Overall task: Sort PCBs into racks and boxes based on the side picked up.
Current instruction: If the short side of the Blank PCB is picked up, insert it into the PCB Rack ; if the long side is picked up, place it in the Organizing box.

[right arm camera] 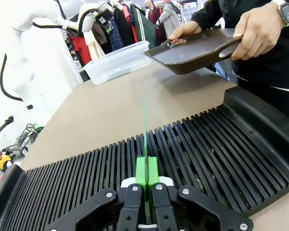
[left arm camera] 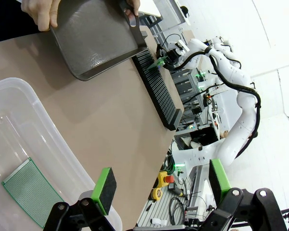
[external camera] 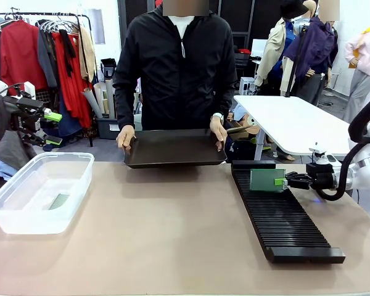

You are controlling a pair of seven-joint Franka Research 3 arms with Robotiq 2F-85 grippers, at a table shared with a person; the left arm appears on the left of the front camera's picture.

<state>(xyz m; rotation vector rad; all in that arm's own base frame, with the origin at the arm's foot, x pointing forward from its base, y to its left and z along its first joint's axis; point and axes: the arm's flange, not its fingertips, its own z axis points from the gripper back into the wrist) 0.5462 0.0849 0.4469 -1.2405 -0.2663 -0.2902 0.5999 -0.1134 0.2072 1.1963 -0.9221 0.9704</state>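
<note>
One PCB (external camera: pixel 59 201) lies in the box (external camera: pixel 12 225) lower left; right gripper (external camera: pixel 286 180) clamps another PCB (external camera: pixel 267 180) edge-down over the rack (external camera: pixel 290 228), unslotted; left gripper (external camera: pixel 54 115) wide open, empty.

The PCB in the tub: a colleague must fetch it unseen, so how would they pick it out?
Find the clear plastic tub at the table's left end, below the open left gripper. On its floor lies a speckled green PCB, flat and alone, unlike the other PCB, which stands on edge over the black rack.

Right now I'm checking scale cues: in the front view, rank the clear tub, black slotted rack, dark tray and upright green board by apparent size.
1. Long black slotted rack, clear plastic tub: comparable, nearness unsure.
2. Shallow dark tray.
3. Green circuit board.
</note>
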